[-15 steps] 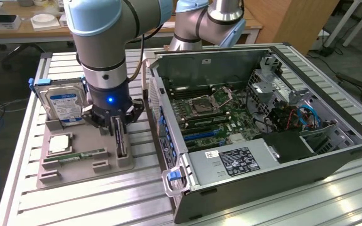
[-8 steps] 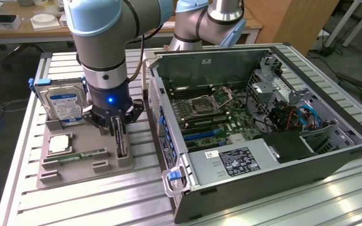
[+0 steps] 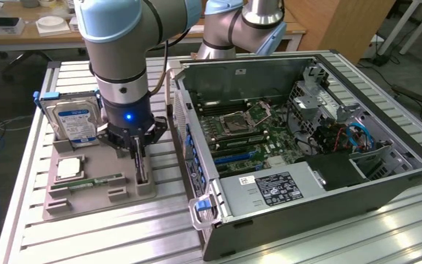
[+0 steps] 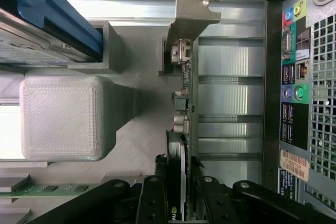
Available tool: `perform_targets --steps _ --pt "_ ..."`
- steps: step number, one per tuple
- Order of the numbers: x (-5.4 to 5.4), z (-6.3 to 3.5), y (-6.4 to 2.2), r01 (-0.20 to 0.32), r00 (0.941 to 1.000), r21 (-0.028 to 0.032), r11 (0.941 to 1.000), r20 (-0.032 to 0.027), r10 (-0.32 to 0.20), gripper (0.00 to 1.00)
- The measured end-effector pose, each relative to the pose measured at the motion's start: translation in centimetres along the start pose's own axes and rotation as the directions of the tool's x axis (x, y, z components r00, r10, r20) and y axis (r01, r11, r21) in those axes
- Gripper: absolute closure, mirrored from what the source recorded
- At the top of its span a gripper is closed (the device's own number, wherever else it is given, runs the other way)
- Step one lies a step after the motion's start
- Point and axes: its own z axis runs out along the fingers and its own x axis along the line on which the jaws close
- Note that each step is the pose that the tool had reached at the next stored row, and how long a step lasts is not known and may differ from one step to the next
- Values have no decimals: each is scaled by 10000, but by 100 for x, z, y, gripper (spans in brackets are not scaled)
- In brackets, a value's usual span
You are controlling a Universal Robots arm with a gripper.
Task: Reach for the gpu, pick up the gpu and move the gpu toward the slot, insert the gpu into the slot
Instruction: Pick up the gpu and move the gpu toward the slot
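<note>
Gripper (image 3: 138,149) low over gpu (image 4: 185,95); clamped or loose, cannot tell; gpu upright on edge in tray (image 3: 86,201), beside case (image 3: 306,181); near end hidden under gripper; bracket (image 4: 187,18) visible.

- Hard drive (image 3: 75,122), silver with a blue label: standing on edge, just beside the tool (image 3: 139,162) on the exterior view's left.
- Grey fixture tray (image 3: 107,160): lying under the tool and holding the drive.
- Processor chip (image 3: 70,168): lying flat in the tray, near the tool, on the same side.
- Green memory stick (image 3: 94,181): lying in the tray near the tool.
- Open computer case (image 3: 387,184): sitting just beside the tool on the exterior view's right, showing its motherboard (image 3: 249,137) and power supply (image 3: 270,188), with its rear port panel (image 4: 291,93) facing the tool.
- Slatted aluminium table (image 3: 108,234): carrying everything.
</note>
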Motion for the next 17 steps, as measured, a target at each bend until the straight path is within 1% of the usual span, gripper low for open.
perform_targets --steps 11,13,17 --pt "-4 4 0 -1 10000 0 10000 -2 1 72" --pt "-5 5 0 -1 10000 1 10000 -1 1 74" --pt "-9 7 0 0 10000 1 10000 -1 0 74"
